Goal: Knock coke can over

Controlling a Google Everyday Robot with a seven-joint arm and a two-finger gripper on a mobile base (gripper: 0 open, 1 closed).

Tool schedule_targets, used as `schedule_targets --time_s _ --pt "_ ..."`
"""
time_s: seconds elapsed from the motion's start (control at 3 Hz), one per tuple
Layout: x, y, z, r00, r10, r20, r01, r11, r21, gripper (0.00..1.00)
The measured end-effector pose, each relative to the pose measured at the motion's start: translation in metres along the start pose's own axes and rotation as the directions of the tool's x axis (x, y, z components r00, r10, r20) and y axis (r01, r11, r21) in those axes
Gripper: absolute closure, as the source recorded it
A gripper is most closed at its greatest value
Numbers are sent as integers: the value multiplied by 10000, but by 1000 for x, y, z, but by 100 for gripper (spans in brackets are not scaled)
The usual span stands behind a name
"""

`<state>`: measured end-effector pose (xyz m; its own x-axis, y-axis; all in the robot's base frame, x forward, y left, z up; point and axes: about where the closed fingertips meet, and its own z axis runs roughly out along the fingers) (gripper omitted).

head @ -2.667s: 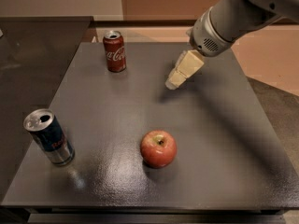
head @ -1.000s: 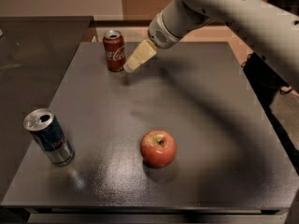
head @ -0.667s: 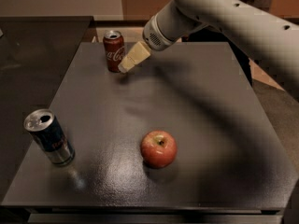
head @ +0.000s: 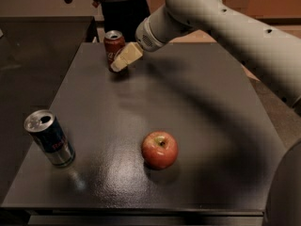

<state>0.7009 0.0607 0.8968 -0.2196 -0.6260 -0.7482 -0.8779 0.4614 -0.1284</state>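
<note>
Where the coke can stood at the far end of the surface, my hand pressed against its right side; I couldn't tell how open it was.

The dark table carries the coke can, a blue-and-silver can and an apple; the gripper is beside the coke can.

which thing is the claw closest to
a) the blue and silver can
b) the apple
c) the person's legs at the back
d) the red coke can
D: the claw is right at the lower right side of the coke can at the far end of the table, while the apple and the blue and silver can stand well apart from it near the front edge.
</note>
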Motion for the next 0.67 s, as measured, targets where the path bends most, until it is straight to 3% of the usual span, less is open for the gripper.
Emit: schedule_targets --time_s 0.67 --pt "-15 2 24 9998 -91 167 96 9995 -311 0"
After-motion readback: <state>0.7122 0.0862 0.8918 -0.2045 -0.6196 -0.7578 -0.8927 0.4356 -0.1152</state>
